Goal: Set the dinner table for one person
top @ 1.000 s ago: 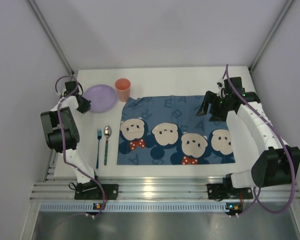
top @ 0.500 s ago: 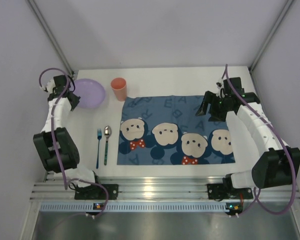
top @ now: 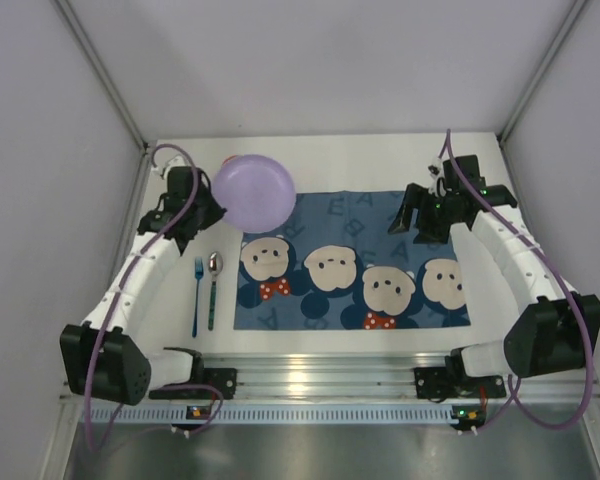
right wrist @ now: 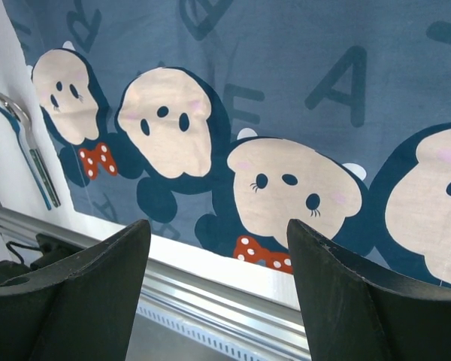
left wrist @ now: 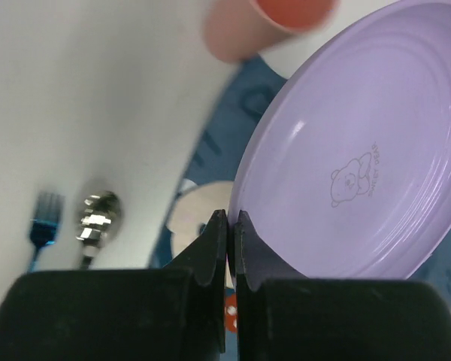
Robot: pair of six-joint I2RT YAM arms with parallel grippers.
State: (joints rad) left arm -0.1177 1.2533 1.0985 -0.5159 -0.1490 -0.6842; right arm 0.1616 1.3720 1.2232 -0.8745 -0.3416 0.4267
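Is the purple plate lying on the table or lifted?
Lifted. The left gripper pinches the rim of the plate, holding it tilted over the corner of the placemat.

Mat (right wrist: 286,83): blue cloth with bears and letters, on white table (right wrist: 0,177).
Spoon (right wrist: 33,154), fork (right wrist: 18,150): side by side, beside mat.
Jaws: left closed on plate rim, right open.

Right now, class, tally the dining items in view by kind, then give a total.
purple plate: 1
cup: 1
blue fork: 1
spoon: 1
bear placemat: 1
Total: 5
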